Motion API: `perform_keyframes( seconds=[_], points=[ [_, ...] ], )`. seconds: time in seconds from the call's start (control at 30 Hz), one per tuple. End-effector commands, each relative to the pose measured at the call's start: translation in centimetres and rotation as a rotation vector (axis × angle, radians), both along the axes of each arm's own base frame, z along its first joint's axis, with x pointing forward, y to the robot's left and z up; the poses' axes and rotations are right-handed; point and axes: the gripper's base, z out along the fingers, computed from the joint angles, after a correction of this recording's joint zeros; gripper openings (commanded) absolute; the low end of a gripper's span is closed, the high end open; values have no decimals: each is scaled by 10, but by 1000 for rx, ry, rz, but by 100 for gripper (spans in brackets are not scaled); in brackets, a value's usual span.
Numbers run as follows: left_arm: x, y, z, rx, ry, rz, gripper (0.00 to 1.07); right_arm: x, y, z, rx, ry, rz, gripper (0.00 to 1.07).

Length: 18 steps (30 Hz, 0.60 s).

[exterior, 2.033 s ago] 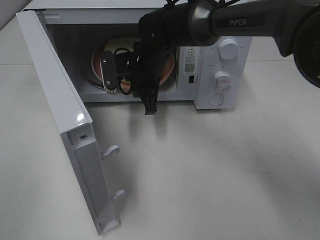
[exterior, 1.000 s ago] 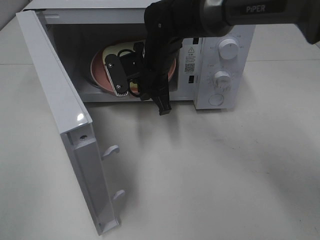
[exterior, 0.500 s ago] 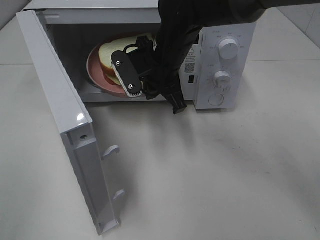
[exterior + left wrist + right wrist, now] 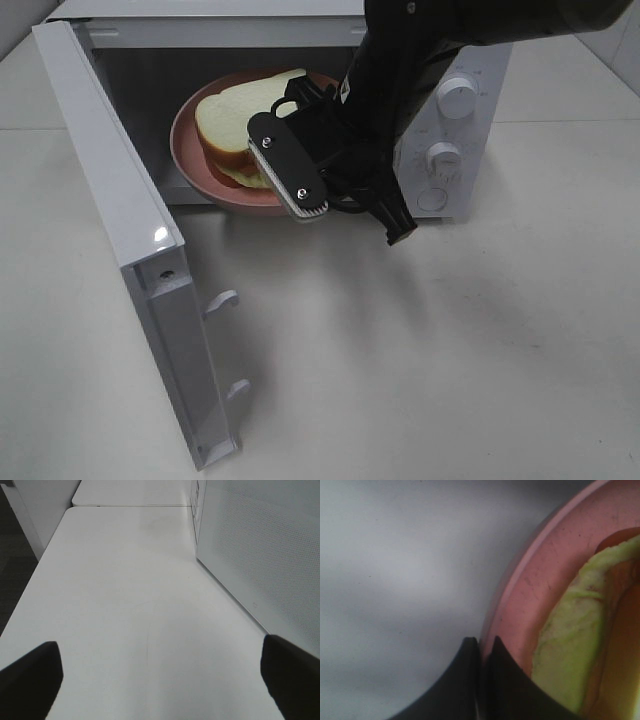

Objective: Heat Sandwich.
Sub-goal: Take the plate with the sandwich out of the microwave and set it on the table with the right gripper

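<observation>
Microwave door (image 4: 120, 230) swung open at near left, hinged on left side, two latch hooks on inner edge. White table (image 4: 450, 360) under all.

Right gripper (image 4: 300, 200) at microwave mouth, jaws pinched together on near rim of pink plate (image 4: 190, 150); right wrist view: fingertips (image 4: 475, 680) clamped on plate rim.

Sandwich (image 4: 235, 125) lying on plate, top bread slice pale, yellow-green filling (image 4: 565, 655) at edge. Plate tilted, partly inside microwave (image 4: 420, 60) cavity.

Knobs (image 4: 457, 98) on right panel.

Left gripper (image 4: 160, 680) spread wide, holding nothing, over table beside microwave's side wall.
</observation>
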Motion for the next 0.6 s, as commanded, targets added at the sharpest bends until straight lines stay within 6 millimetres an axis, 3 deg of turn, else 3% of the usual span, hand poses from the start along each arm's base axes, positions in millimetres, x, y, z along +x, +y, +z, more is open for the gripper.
perform_keyframes(
  seconds=[0.03, 0.6],
  points=[
    [-3, -1, 0, -4, -32, -1, 101, -8, -2, 10, 26, -29, 31, 0],
    [-3, -1, 0, -4, -32, -1, 101, -54, -23, 23, 25, -6, 47, 0]
  ],
)
